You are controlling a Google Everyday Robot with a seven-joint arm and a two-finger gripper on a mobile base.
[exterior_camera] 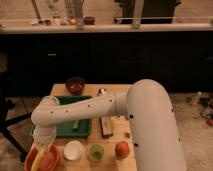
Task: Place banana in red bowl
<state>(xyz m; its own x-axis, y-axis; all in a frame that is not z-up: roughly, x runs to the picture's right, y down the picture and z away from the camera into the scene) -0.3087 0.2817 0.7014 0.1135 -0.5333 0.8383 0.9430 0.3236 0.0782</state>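
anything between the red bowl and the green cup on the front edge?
Yes: a small white bowl sits between the red bowl and the green cup in the camera view. The gripper hangs over the red bowl, with the banana below it.

the scene is dim and warm-toned, soft all over. light falls from above on the table (112, 130) at lower centre; the hand (43, 147) at lower left sits over the red bowl (30, 157), lit but blurred. the middle band is near black.
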